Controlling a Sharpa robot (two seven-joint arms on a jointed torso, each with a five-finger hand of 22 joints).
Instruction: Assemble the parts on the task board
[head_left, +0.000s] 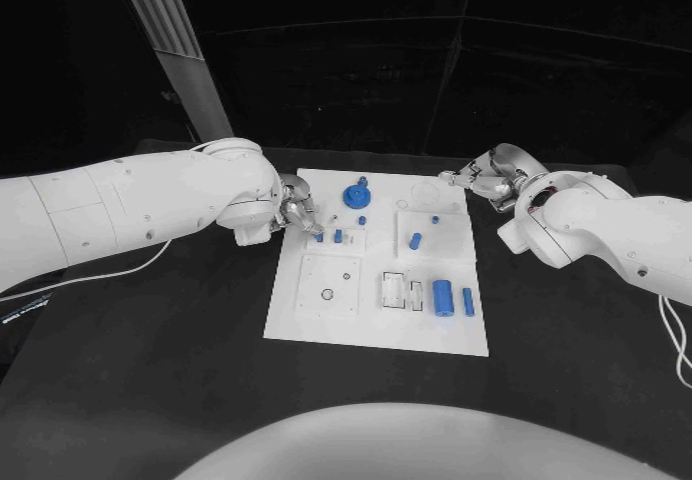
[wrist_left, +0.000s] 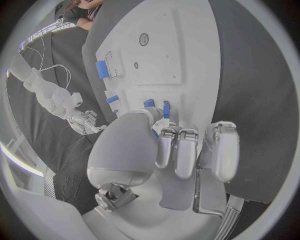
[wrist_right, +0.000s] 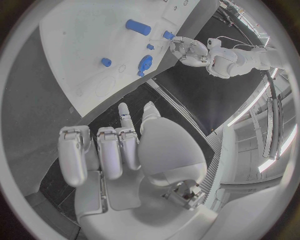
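The white task board lies mid-table. My left hand is at the board's left edge. Its fingers are curled, and the thumb and a fingertip pinch a small blue peg. A second small peg stands just beside it. A blue gear-like part stands near the far edge. A short blue cylinder lies mid-board, and a thick blue cylinder lies near the right edge. My right hand hovers off the board's far right corner and holds nothing.
A square white plate with a small hole sits on the board's near left. A clear holder lies beside it. A slim blue pin lies by the thick cylinder. Cables trail over the black table on the left.
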